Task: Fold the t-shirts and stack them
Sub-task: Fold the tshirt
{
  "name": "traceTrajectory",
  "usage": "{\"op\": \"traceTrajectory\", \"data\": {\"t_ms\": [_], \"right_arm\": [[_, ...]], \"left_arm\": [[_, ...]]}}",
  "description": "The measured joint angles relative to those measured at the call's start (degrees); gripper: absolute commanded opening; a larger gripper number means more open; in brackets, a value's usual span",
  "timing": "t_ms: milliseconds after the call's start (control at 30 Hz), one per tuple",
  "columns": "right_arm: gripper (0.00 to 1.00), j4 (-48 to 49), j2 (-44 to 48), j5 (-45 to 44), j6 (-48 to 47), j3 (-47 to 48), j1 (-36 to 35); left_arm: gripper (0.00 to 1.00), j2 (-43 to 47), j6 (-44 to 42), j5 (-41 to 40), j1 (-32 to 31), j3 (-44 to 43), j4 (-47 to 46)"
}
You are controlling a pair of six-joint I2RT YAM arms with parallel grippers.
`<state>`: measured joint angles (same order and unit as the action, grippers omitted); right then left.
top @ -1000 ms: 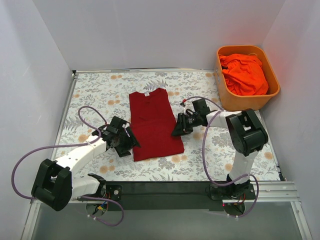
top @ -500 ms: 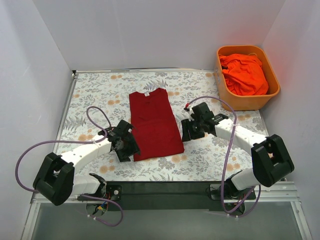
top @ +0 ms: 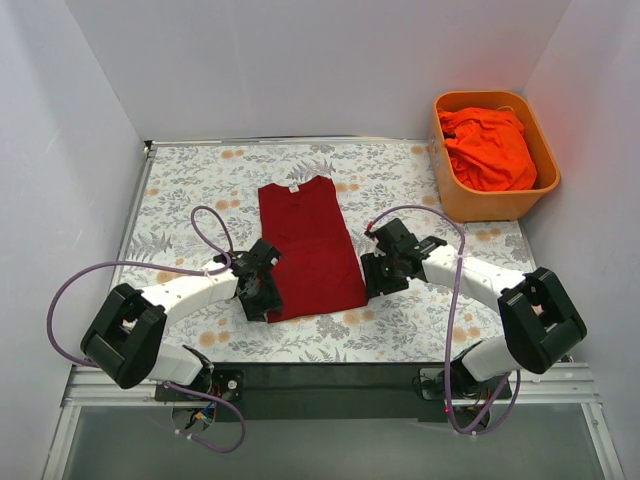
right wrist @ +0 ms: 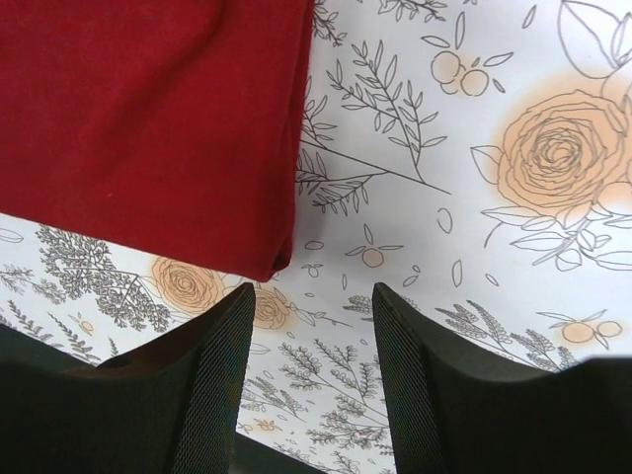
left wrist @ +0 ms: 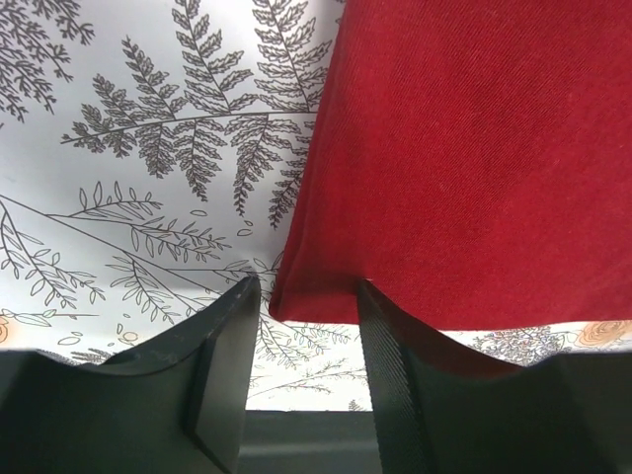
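Note:
The dark crimson t-shirt lies flat on the table, folded lengthwise into a narrow strip, collar at the far end. My left gripper is open at its near left corner; in the left wrist view the corner of the shirt sits just ahead of the gap between the jaws. My right gripper is open just right of the near right corner; the shirt shows in the right wrist view, apart from the jaws. The orange-red t-shirt lies crumpled in the tub.
The rigid orange plastic tub stands at the far right of the table. The floral tablecloth covers the table. White walls close in the left, back and right sides. A black rail runs along the near edge.
Both grippers have moved in toward the near corners of the crimson shirt and the left one has lowered to the table. The right arm has moved to the right and toward the near edge. The shirt has not moved.

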<state>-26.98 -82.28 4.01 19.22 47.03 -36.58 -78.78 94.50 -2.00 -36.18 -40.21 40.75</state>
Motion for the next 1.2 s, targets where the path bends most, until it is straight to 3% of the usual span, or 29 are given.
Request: {"op": "traceTrajectory", "data": {"t_ms": [467,867,1000,1200], "right_arm": [[0.43,1.88,-6.25,0.20,2.47,1.64,-4.33],[0.39,0.63,-9.75,-0.68,3.06,5.09,-5.44],[0.30,-0.96,-12.44,-1.03,2.95,7.91,-6.38],[0.05,-1.95,-13.73,-1.03,3.06,9.05,-6.69]], "left_arm": [[0.08,-2.40,-0.15,0.07,-0.85,-1.16,-0.63],[0.01,-2.49,-0.44,0.48,-0.85,-1.20,-0.87],[0.00,-2.49,-0.57,0.52,-0.85,-1.18,-0.92],[0.00,-2.43,-0.61,0.50,-0.85,-1.20,-0.87]]}}
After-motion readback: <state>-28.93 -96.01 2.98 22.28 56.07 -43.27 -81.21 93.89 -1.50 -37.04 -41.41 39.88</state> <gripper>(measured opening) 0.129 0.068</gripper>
